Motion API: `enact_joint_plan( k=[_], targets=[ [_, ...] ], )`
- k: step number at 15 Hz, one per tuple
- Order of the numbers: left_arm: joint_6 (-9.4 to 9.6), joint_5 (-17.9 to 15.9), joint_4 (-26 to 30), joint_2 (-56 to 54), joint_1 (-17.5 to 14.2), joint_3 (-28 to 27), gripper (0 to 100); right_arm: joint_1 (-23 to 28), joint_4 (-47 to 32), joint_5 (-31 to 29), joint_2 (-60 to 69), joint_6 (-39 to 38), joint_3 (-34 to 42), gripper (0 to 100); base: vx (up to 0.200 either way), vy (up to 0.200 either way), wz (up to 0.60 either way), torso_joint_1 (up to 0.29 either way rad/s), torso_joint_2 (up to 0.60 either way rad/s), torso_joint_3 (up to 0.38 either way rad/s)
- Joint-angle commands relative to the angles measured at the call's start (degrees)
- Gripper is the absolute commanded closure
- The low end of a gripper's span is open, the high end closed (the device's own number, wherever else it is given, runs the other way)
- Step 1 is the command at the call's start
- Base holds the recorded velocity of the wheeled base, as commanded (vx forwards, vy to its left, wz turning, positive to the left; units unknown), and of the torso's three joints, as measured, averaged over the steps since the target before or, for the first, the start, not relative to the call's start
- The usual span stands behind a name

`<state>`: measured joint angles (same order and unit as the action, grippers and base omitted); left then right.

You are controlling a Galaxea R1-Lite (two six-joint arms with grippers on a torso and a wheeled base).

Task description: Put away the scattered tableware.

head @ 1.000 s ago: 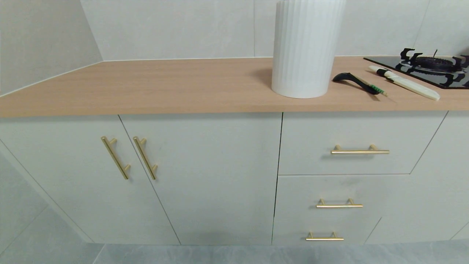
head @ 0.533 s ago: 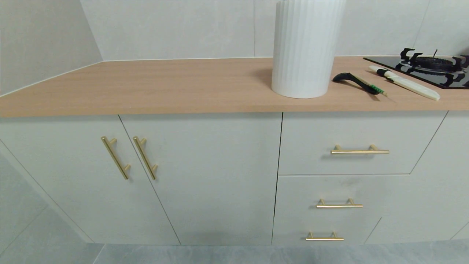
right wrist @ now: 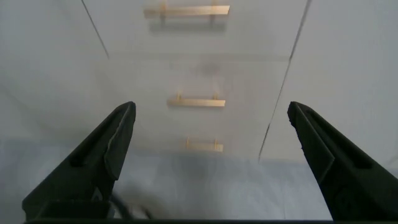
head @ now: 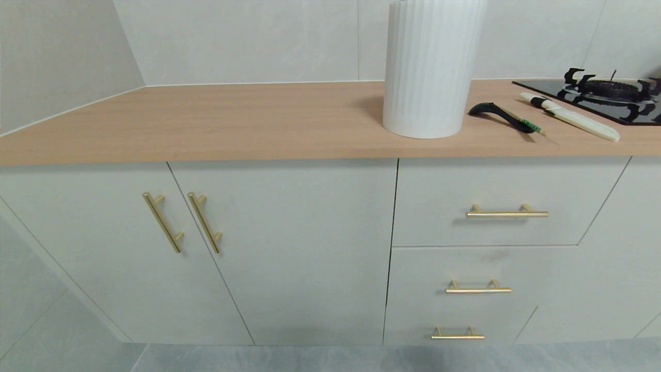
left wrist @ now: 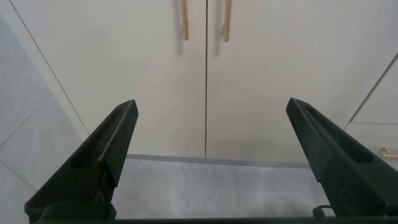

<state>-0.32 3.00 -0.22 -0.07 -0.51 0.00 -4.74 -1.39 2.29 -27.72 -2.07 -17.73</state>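
We hold our left gripper (left wrist: 210, 107) and right gripper (right wrist: 210, 109) low, jaws wide apart, facing the cabinet fronts.

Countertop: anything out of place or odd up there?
Two utensils lie loose on the countertop right of the white container: a black utensil and a white knife, both askew, the knife beside the stove. Nothing spilled or damaged shows; doors and drawers are shut.
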Motion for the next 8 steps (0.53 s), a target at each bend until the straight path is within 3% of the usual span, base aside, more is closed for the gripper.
enact_joint_plan(
  k=[1, 5, 8],
  targets=[
    [-0.03, 0.0, 0.0, 0.1, 0.0, 0.0, 0, -3.1, 1.4, 1.0, -32.0, 0.8, -10.8, 0, 0.000, 0.000, 0.00, 0.000, 0.00, 0.000],
    [-0.03, 0.1, 0.0, 0.1, 0.0, 0.0, 0, -3.3, 3.2, 0.9, -49.5, 2.7, -14.5, 0, 0.000, 0.000, 0.00, 0.000, 0.00, 0.000],
    [-0.03, 0.0, 0.0, 0.1, 0.0, 0.0, 0, -3.4, 9.9, 0.6, -60.3, 2.6, -14.7, 0, 0.000, 0.000, 0.00, 0.000, 0.00, 0.000]
  ],
)
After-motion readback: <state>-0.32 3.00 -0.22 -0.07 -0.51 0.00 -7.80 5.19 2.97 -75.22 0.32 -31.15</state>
